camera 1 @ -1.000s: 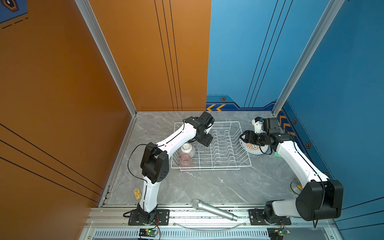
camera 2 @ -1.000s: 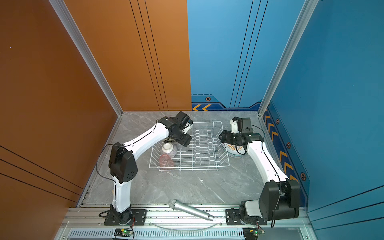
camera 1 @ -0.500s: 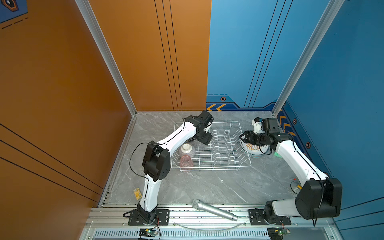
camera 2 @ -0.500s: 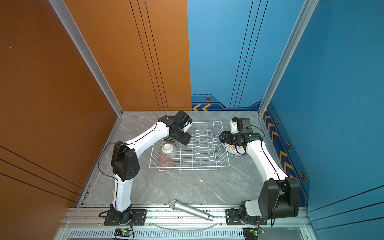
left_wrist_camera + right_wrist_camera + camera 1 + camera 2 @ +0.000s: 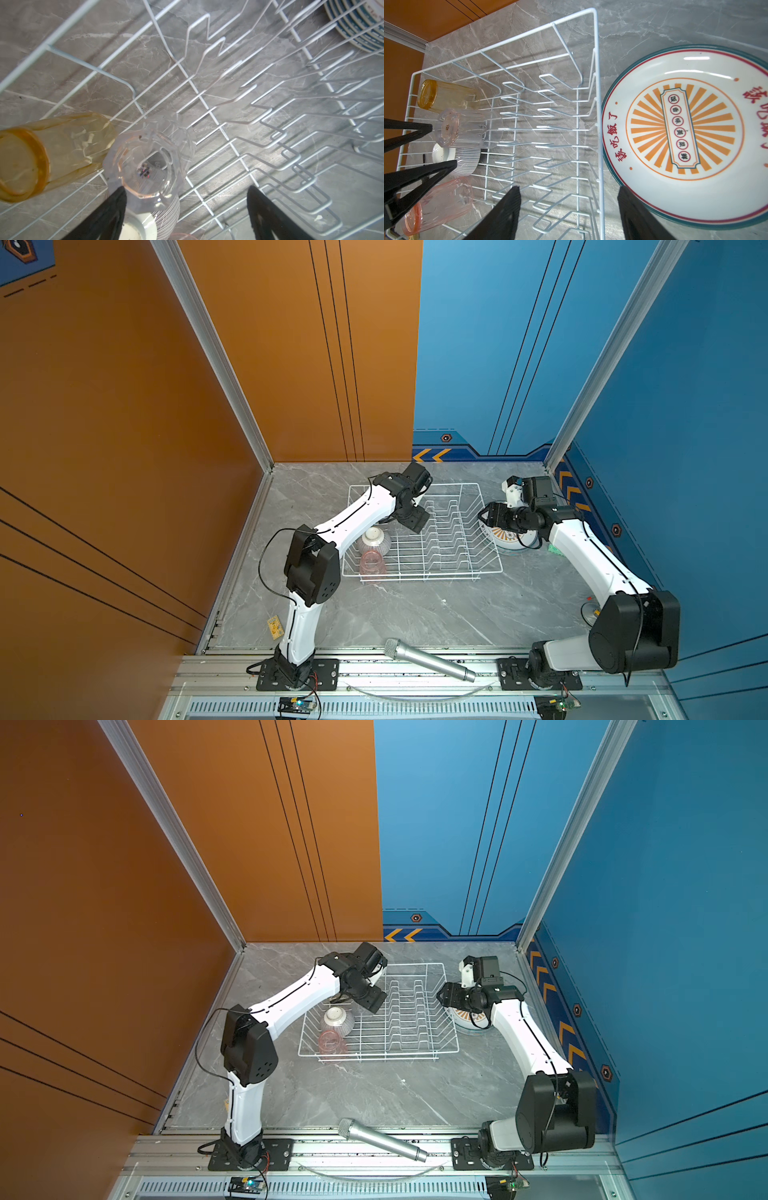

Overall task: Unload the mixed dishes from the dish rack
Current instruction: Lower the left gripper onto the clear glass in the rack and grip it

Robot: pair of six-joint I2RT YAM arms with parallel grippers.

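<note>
Hovering over dish rack (image 5: pixel 449 539) 9 o'clock end, left gripper (image 5: pixel 187 188) spread, empty; clear tumbler (image 5: pixel 149 160) upside down, base beside one finger. At 3 o'clock, right gripper (image 5: pixel 568 187) spread over plate stack (image 5: pixel 654 182), farther.

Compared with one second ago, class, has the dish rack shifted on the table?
No. In a top view the dish rack lies just as it did relative to the silver microphone; its corners sit where they were.
</note>
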